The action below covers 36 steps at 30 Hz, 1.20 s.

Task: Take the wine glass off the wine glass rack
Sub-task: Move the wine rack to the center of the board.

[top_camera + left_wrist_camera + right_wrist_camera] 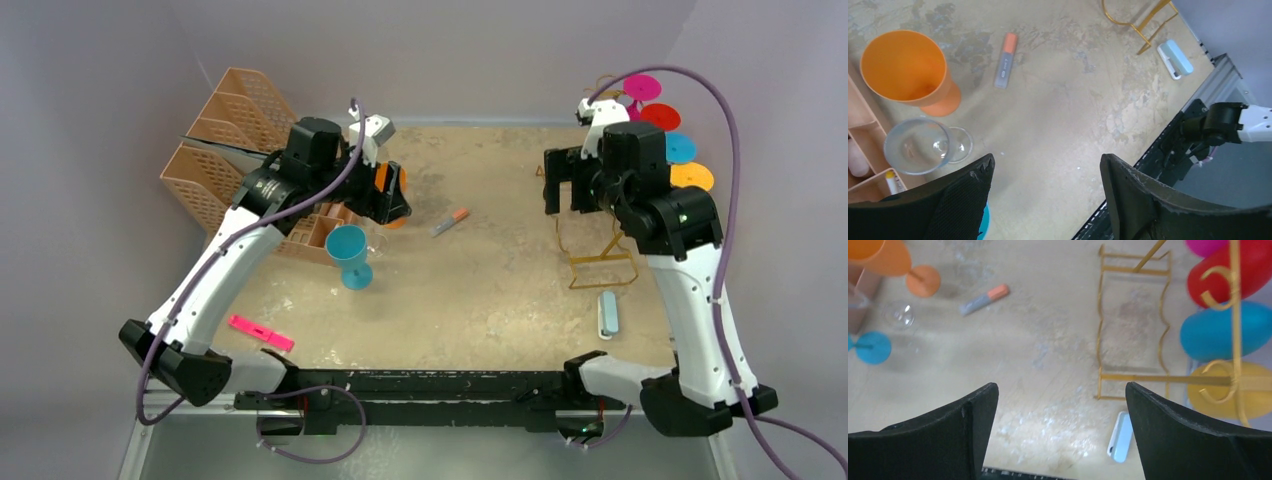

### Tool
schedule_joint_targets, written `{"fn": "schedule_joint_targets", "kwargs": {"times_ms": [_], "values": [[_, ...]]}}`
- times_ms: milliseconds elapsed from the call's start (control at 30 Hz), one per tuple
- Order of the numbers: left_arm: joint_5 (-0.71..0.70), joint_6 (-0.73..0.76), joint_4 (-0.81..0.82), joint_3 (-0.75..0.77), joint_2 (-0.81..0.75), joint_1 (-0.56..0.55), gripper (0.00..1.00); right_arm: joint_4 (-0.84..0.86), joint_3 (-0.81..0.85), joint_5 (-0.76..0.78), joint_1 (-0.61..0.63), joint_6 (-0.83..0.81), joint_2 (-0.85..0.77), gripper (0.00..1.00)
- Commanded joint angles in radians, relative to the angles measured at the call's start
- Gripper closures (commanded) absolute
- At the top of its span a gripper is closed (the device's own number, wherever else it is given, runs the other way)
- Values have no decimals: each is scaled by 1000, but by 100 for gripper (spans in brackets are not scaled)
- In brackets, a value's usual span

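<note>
Stemware hangs by its feet from the wine glass rack (1148,377) at the right of the top view: pink glass (642,86), red glass (660,116), blue glass (680,148), yellow glass (692,177). The right end effector (1060,387) hovers near the rack's base, jaws spread wide and empty, probably lining up on a stem. The left end effector (1047,160), also open and empty, hangs at upper left over a clear glass (913,145) and an orange glass (908,70), which stand on the table (1073,115), likely the set-down area.
</note>
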Motion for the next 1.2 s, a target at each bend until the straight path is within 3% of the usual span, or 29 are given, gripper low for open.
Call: {"fn": "schedule_joint_targets", "kwargs": {"times_ms": [0,200,367,633,733,900,1167], "values": [[60,-45,54,-54,-83,3,24,11,-138,-187,-1,34,-71,1],[93,-77,63,-114,-139,4,24,-61,-277,-273,10,26,-23,3],[91,-91,70,-135,-173,3,23,53,-388,-104,95,11,55,1],[47,-96,41,-141,-215,3,21,292,-482,184,93,27,197,1],[45,-104,43,-151,-231,3,20,274,-444,216,61,26,300,1],[35,-108,28,-151,-250,3,20,349,-429,69,-54,52,388,1],[19,-109,3,-126,-254,3,19,346,-299,86,-67,56,583,1]]}}
